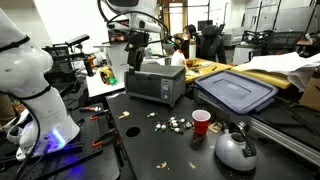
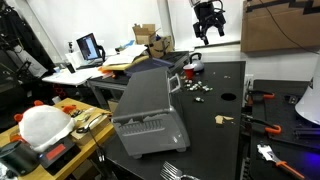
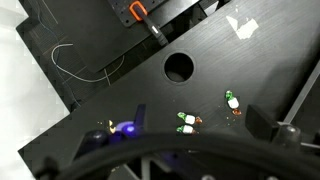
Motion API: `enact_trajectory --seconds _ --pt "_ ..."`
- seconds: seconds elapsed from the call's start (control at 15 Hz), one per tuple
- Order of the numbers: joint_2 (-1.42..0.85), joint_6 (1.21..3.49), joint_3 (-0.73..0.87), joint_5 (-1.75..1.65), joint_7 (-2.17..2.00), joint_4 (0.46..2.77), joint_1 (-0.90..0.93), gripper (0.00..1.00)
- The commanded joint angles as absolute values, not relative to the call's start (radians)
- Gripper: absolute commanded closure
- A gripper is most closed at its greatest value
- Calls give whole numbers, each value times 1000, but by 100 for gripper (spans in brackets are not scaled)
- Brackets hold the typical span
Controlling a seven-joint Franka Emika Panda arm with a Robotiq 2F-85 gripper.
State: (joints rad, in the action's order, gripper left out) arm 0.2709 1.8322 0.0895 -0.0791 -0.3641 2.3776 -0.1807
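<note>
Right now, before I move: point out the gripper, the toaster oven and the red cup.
gripper (image 2: 209, 35): in an exterior view, midway between its open fingertips.
toaster oven (image 1: 155, 86): in an exterior view, front face.
red cup (image 1: 201, 123): in an exterior view, side wall.

Exterior view low, facing toaster oven (image 1: 157, 83) front, exterior view raised beside toaster oven (image 2: 148, 115), both showing red cup (image 1: 201, 121), wrist view straight down on hole (image 3: 178, 67) in table (image 3: 215, 90).
</note>
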Motion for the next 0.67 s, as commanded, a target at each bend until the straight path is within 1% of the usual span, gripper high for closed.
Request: enact_trajectory --seconds 0.0,0.6 --pt "258 1843 89 -94 -350 2373 -177 0" --pt "201 1891 73 -152 -199 2300 -125 0"
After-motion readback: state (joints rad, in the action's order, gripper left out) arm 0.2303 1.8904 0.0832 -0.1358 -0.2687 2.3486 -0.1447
